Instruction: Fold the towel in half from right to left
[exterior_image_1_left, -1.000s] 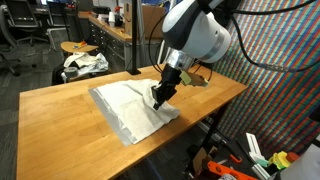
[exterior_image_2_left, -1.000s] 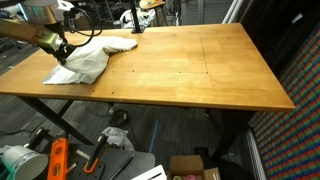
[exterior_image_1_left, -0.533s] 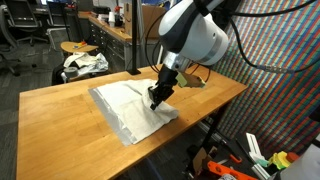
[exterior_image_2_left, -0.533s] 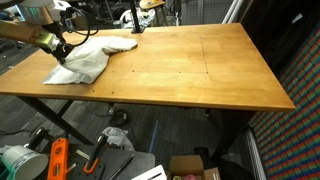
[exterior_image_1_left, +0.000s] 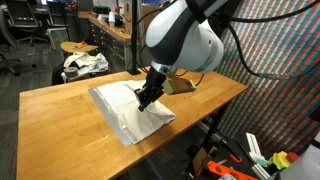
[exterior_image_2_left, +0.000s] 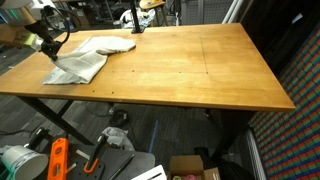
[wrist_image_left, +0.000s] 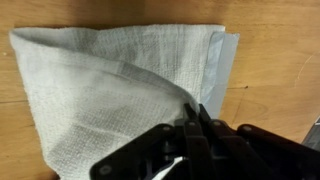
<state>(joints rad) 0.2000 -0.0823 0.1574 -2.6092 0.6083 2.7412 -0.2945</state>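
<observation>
A light grey towel (exterior_image_1_left: 125, 108) lies on the wooden table (exterior_image_1_left: 60, 125), also seen in an exterior view (exterior_image_2_left: 85, 60) near the table's far corner. My gripper (exterior_image_1_left: 145, 99) is shut on the towel's edge and holds it lifted over the cloth, so a fold of towel drapes from the fingers. In the wrist view the black fingers (wrist_image_left: 192, 118) pinch the towel (wrist_image_left: 100, 90), with a doubled layer below them and a flat edge at the right.
A stool with crumpled cloth (exterior_image_1_left: 83, 62) stands behind the table. Chairs and desks fill the background. Orange tools (exterior_image_2_left: 57, 160) and boxes lie beside the table (exterior_image_2_left: 190, 70). A patterned wall stands beside it.
My gripper has moved across the towel, carrying the pinched edge with it. The lifted part of the towel now lies further over the rest.
</observation>
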